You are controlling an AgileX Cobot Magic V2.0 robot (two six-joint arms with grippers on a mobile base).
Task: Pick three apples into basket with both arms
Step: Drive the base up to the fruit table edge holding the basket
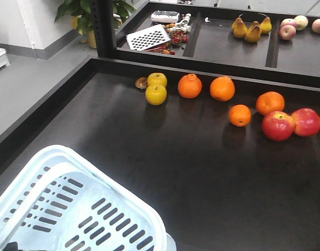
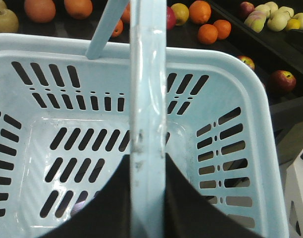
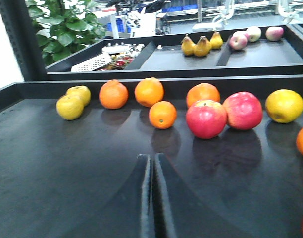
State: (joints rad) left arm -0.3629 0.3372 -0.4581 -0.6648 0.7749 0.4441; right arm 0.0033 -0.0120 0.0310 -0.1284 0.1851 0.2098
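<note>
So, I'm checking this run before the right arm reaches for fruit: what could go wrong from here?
1. The near red apple touches the far red apple, with an orange close behind; gripping one may roll the others.
2. The right gripper has its jaws together; unless it opens first, it will shove fruit.
3. The handle, gripped by the left gripper, crosses the basket opening and may block a dropped apple.
</note>
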